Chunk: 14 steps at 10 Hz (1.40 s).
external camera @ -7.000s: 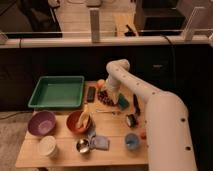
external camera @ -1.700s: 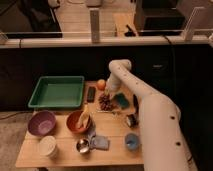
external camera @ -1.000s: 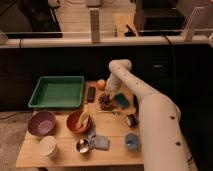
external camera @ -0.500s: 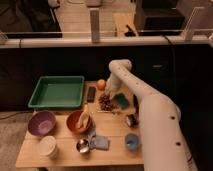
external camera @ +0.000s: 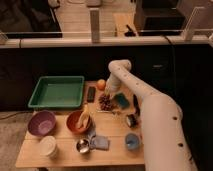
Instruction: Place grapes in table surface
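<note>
The grapes, a small dark red-purple bunch, lie on the light tan wooden table surface, right of the middle and towards the back. My white arm reaches in from the lower right and bends down over them. The gripper hangs just above and behind the grapes, between them and a smooth orange fruit. Whether it touches the bunch cannot be made out.
A green tray stands at the back left, with a black item beside it. A teal sponge lies right of the grapes. In front are a purple bowl, orange bowl, white cup, metal cup, grey cloth, blue cup and small can.
Since seven seconds ago the arm's end has shifted slightly. Over the last second the gripper moves slightly.
</note>
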Each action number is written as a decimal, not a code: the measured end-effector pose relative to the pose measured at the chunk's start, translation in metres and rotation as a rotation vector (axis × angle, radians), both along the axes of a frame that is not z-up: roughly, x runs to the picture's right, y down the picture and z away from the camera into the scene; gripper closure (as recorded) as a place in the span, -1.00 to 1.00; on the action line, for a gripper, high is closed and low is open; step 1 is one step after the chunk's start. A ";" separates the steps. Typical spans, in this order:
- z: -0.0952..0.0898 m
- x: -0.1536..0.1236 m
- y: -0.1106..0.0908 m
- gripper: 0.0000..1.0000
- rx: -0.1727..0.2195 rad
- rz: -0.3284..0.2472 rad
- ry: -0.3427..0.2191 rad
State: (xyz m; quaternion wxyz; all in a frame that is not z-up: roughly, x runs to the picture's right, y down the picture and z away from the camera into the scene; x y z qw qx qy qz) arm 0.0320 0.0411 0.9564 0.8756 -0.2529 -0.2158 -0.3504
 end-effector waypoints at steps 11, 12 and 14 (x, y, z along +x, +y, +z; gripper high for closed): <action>-0.026 -0.011 -0.026 0.68 0.080 -0.012 -0.086; -0.025 -0.012 -0.026 0.49 0.071 -0.015 -0.085; -0.024 -0.016 -0.028 0.04 0.071 -0.031 -0.082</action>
